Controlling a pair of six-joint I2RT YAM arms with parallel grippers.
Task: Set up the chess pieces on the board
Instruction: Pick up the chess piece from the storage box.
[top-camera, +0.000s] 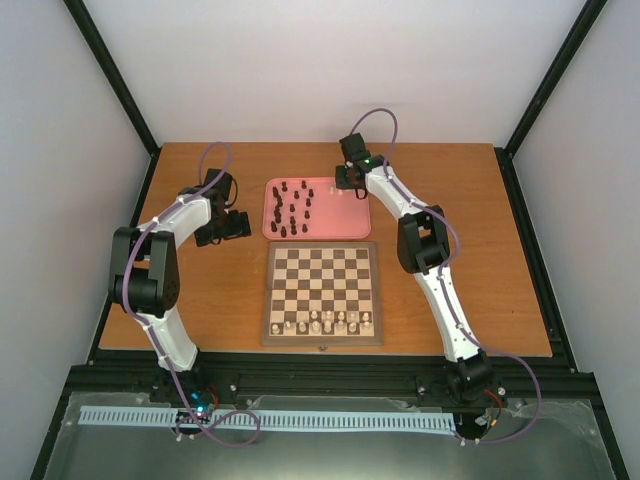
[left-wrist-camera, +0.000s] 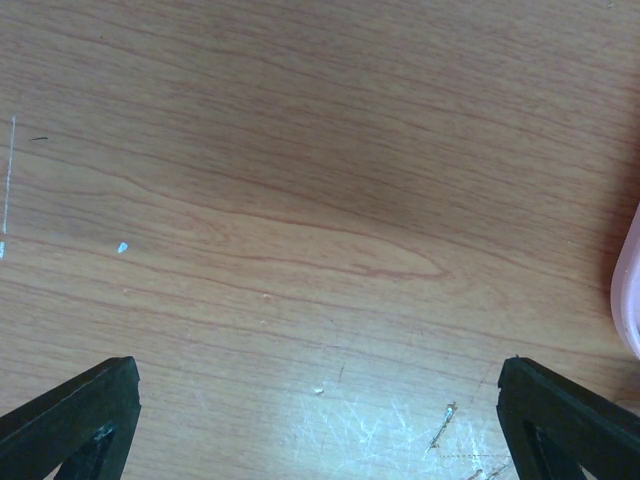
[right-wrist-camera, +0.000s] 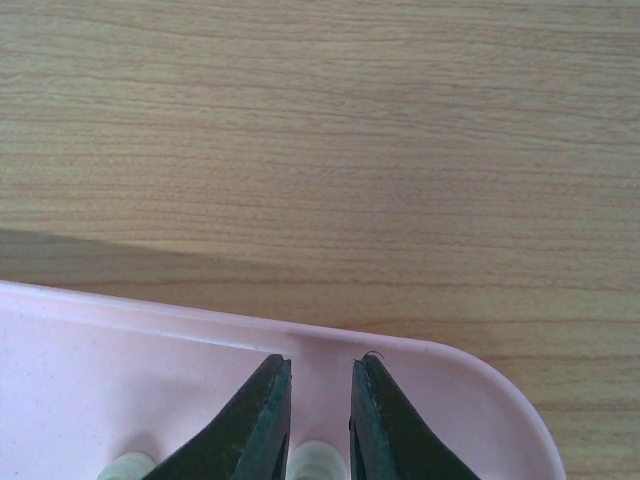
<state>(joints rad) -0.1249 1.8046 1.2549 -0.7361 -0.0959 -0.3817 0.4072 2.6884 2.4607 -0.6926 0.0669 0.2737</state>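
Observation:
The board (top-camera: 322, 268) lies mid-table with cream-white chess pieces (top-camera: 322, 322) on its two near rows. Behind it, dark chess pieces (top-camera: 290, 208) stand in the left part of a pink tray (top-camera: 340, 225). My right gripper (top-camera: 346, 186) is down in the tray's far right corner. In the right wrist view its fingers (right-wrist-camera: 270, 420) are nearly together, pressed on both sides of a cream-white piece (right-wrist-camera: 318, 464). Another cream-white piece (right-wrist-camera: 125, 468) stands just to its left. My left gripper (top-camera: 235, 224) hangs open over bare wood left of the tray, holding nothing (left-wrist-camera: 315, 370).
The pink tray's rim (right-wrist-camera: 150, 312) curves just beyond the right fingers, with bare tabletop past it. The tray's edge (left-wrist-camera: 630, 300) shows at the right of the left wrist view. Black frame posts and white walls enclose the table.

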